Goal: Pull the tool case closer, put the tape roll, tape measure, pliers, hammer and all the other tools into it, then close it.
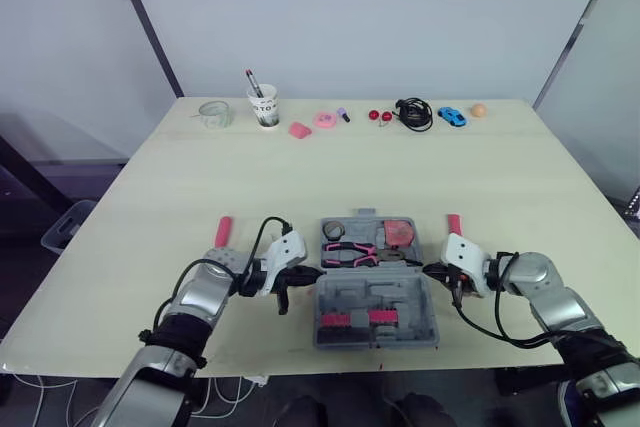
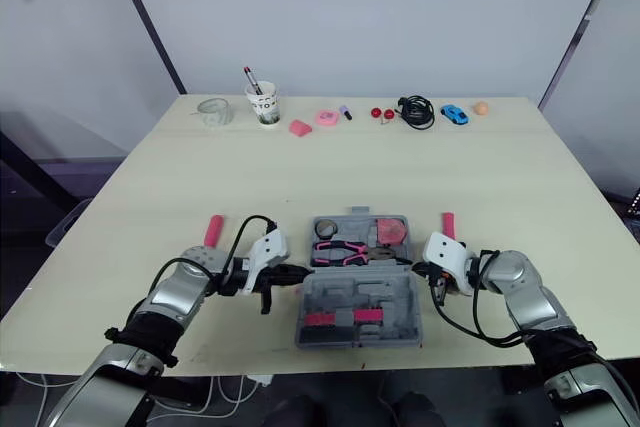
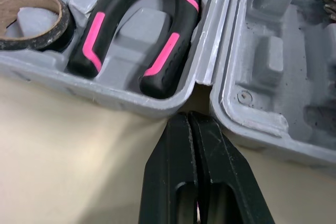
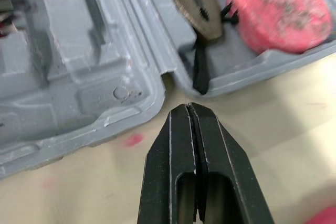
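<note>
l gripper (image 3: pixel 188 118) & r gripper (image 4: pixel 189 108) flank tool case (image 1: pixel 345 299) at hinge. fingers pressed together both sides, prob to nudge/steady it.

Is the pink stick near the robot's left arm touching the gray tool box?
Apart. The left eye view shows a stretch of bare table between the pink stick and the tool case.

Closed left pincer (image 3: pixel 190 121) at tool case (image 3: pixel 231 51) hinge, pliers (image 3: pixel 139 30) and tape roll (image 3: pixel 31 24) inside
</note>
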### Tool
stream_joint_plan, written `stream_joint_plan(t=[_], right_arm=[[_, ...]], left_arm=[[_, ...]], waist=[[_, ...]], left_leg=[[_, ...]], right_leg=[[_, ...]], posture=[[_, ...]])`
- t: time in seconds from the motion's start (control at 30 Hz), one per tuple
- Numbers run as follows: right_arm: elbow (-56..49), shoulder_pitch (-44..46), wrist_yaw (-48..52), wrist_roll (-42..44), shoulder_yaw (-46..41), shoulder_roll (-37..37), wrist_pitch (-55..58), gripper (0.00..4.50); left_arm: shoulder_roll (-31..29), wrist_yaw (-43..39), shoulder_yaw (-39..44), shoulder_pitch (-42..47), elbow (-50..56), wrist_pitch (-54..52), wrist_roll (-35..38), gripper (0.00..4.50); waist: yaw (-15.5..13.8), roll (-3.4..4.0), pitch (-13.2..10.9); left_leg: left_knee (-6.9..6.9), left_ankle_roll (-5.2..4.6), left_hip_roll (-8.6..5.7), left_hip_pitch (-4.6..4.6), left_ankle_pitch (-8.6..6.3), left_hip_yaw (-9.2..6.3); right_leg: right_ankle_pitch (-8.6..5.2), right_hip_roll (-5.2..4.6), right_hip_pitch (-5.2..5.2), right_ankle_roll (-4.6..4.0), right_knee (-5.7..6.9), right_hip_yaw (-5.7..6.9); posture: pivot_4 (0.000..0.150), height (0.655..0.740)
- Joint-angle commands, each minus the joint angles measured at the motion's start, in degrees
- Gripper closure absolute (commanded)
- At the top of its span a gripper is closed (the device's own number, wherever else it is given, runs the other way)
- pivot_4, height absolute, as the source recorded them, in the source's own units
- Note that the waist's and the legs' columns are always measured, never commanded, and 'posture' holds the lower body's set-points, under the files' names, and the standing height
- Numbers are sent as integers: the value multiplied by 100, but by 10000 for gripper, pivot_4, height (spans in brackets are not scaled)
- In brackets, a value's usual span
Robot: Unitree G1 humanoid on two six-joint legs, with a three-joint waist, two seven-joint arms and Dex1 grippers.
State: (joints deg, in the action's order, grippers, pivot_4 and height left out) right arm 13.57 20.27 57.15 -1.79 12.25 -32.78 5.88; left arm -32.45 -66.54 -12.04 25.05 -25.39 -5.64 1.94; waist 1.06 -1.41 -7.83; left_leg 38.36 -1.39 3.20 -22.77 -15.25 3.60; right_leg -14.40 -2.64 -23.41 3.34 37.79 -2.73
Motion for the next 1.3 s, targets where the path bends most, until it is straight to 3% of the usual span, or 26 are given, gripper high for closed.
stream_joint_plan(t=[0.03,0.5,0.7,0.77,0.87,0.93,0.97,1.13,1.17,1.2,1.3], right_arm=[[-481,-120,9,259,-312,-182,155,45000],[-1726,-1105,-702,1637,-1878,-99,523,45000],[-2140,-1713,-962,2073,-2429,-42,597,45000],[-2214,-2152,-1113,2219,-2784,24,522,45000],[-2244,-2787,-1234,2308,-3134,179,278,38794],[-2246,-3135,-1310,2321,-3316,272,119,30926],[-2249,-3301,-1331,2335,-3395,314,38,29043],[-2228,-4144,-1374,2419,-3763,522,-321,7222],[-2222,-4280,-1383,2437,-3823,563,-385,5669],[-2227,-4389,-1396,2456,-3869,603,-423,1337],[-2232,-4665,-1440,2519,-3977,740,-538,1337]], left_arm=[[-250,-29,192,-197,597,-362,173,44156],[-105,698,1944,-1403,2454,-686,1891,44156],[-222,926,2533,-2056,2971,-680,2230,44156],[-132,1156,2967,-2472,3142,-531,2353,38833],[-34,1382,3384,-3133,3338,-451,2444,30969],[-2,1434,3540,-3505,3416,-399,2453,23889],[4,1452,3609,-3673,3426,-357,2448,22514],[57,1560,3994,-4338,3286,-184,2488,2076],[53,1552,4035,-4446,3250,-129,2474,814],[55,1554,4074,-4523,3218,-93,2479,0],[76,1587,4204,-4659,3042,2,2510,0]], waist=[[-16,1,-2],[-36,-1,-8],[-33,-1,-9],[-33,-1,-10],[-44,-5,-7],[-38,-3,-8],[-37,-2,-8],[-37,-5,-8],[-35,-4,-8],[-34,-3,-9],[-34,-3,-9]], left_leg=[[-1,0,0,-4,0,0],[-4,0,2,-12,0,-1],[-5,0,3,-10,-1,1],[-5,1,3,-8,-1,3],[-11,2,6,-8,-2,2],[-15,2,5,-9,-2,4],[-16,2,6,-7,-2,7],[-12,2,8,0,-2,11],[-12,2,8,2,-2,9],[-12,3,9,4,-2,3],[-13,3,11,4,-3,-4]], right_leg=[[0,0,-2,0,0,1],[0,-4,-3,1,-12,4],[0,-4,-2,1,-13,3],[-12,-5,0,-19,-15,1],[-13,-9,0,-19,-18,6],[-13,-10,-1,-19,-22,5],[-15,-11,-1,-21,-25,5],[-15,-18,-2,-23,-26,2],[-15,-19,-3,-23,-25,2],[-16,-22,-5,-23,-25,2],[-16,-28,-8,-23,-28,-1]], posture=[[1500,7400],[1500,7400],[1500,7400],[1500,7400],[1500,7400],[1500,7400],[1500,7400],[1500,7400],[1500,7400],[1500,7400],[1500,7400]])
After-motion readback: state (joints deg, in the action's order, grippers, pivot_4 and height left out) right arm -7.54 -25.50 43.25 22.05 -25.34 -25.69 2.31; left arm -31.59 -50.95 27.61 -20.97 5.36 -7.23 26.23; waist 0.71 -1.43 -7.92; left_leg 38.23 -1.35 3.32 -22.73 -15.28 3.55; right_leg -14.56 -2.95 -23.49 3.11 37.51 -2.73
